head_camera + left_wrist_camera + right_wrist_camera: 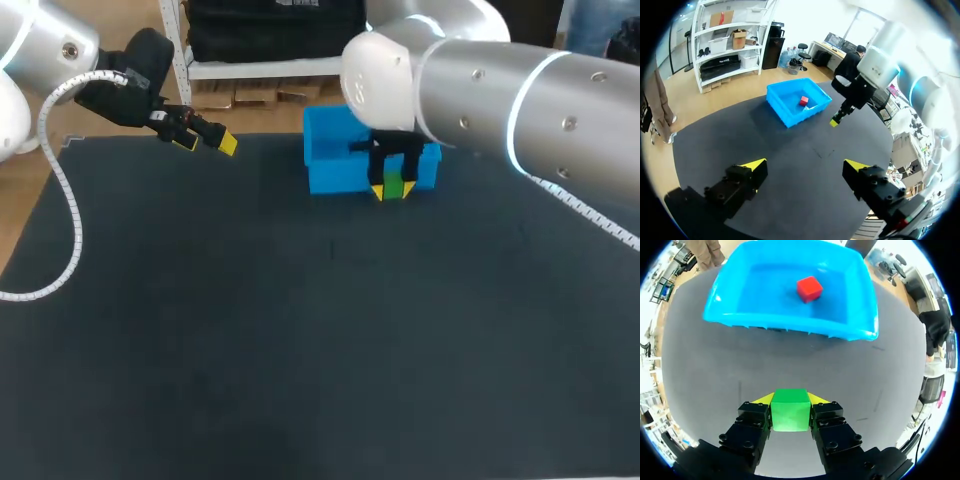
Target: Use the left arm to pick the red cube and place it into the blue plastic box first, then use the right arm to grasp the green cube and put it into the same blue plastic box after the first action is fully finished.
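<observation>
My left arm comes in at the far left corner of the table. Its left gripper hangs over the dark mat with the fingers spread wide and nothing between them. In its own wrist view the two yellow tips stand well apart with only bare mat under them.

Right of that, at the far edge near the middle, sits the blue plastic box. The red cube lies on the floor of the box, near its middle, apart from the walls.

My right arm reaches in from the right and crosses above the box's right end. The right gripper points straight down, on the near side of the box and just short of its near wall. It is clamped on the green cube, one finger pressed to each side and the yellow tips showing at the cube's two edges. From the right wrist view the cube is over open mat, with the box's near rim ahead of it. From the left wrist view the gripper hangs beside the box's near right corner, outside the box. I cannot tell how high above the mat the cube sits.
</observation>
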`<state>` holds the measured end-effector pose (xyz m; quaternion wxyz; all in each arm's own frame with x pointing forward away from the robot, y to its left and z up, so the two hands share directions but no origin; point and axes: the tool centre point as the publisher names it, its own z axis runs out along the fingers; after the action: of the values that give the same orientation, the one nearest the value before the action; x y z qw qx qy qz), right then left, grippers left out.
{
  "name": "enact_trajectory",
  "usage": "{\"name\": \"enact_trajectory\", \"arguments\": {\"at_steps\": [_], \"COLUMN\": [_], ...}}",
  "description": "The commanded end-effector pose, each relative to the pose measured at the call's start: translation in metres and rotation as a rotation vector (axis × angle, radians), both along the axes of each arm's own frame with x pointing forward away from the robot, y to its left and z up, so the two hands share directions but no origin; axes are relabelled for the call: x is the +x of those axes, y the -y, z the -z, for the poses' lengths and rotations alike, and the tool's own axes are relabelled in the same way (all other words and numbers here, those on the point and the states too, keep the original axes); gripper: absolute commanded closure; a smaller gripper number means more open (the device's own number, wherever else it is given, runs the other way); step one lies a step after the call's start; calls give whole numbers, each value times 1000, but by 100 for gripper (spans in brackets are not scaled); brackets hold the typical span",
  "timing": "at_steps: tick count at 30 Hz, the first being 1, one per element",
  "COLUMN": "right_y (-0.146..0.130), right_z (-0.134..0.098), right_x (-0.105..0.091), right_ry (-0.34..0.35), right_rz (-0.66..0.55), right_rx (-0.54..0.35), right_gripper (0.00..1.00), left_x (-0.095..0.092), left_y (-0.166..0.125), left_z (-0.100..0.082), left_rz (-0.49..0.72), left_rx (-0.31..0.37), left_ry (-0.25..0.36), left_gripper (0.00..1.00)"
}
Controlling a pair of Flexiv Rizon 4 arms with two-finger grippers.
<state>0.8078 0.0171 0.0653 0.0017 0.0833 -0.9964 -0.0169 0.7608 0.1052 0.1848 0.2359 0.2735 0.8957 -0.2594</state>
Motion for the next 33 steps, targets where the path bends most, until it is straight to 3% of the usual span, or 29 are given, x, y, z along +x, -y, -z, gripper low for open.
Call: {"name": "enact_trajectory", "arguments": {"at_steps": [1, 33], "right_y": [4, 15], "right_z": [-14, -80], "right_x": [-6, 9], "right_ry": [22, 123], "right_rz": [-10, -79], "right_rx": [10, 10], "right_gripper": [100, 100], "left_x": [-1, -1], "left_y": [-1, -1], "left_z": [1, 1], "left_rz": [2, 2], "left_rx": [-5, -5], "left_ry": [5, 5], "left_gripper": [0, 0]}}
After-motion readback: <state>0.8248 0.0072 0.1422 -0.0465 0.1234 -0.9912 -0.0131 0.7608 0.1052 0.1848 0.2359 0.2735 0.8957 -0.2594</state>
